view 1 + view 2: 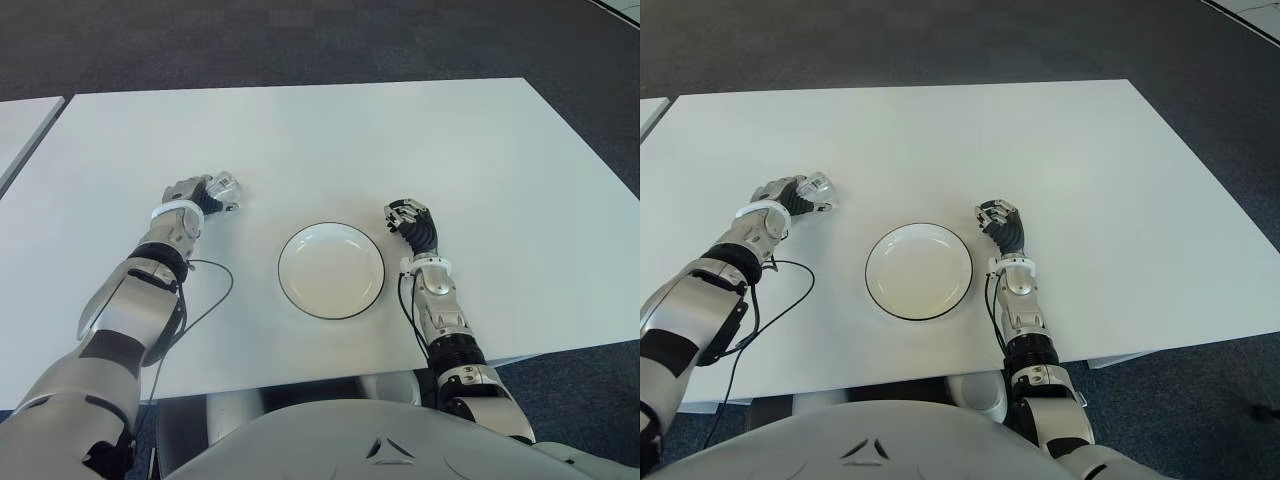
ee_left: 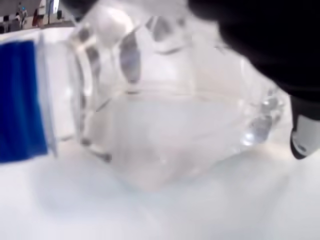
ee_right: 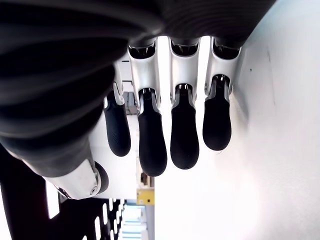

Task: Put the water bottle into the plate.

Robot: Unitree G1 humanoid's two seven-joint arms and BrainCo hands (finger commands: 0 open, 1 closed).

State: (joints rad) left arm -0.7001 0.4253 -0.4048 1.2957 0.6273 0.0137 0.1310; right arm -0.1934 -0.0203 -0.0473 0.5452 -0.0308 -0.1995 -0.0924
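Nearest the robot's body, a round white plate with a thin dark rim [image 1: 331,270] sits on the flat white table [image 1: 330,140], close to the near edge and roughly midway between the two arms. Nothing lies in it. A thin black cable [image 1: 205,300] loops over the table surface beside the left forearm, to the left of the plate.

Just right of the plate is the right hand [image 1: 407,218], with its dark fingers [image 3: 152,135] curled inward toward the palm and nothing between them; the right wrist view shows four black fingertips bent down side by side with the thumb tucked underneath, holding no object.

A little farther out, well to the left of the plate, the left hand [image 1: 197,195] is wrapped around a clear plastic water bottle with a blue cap [image 2: 165,130]. In the eye views the bottle [image 1: 226,188] shows as a small transparent shape poking out beyond the knuckles, low over the table. The left wrist view shows its ribbed clear body close up, lying nearly sideways, with a black fingertip [image 2: 304,135] pressed at its side. The bottle is apart from the plate.

Beyond the table's far edge lies dark grey carpet [image 1: 300,40].
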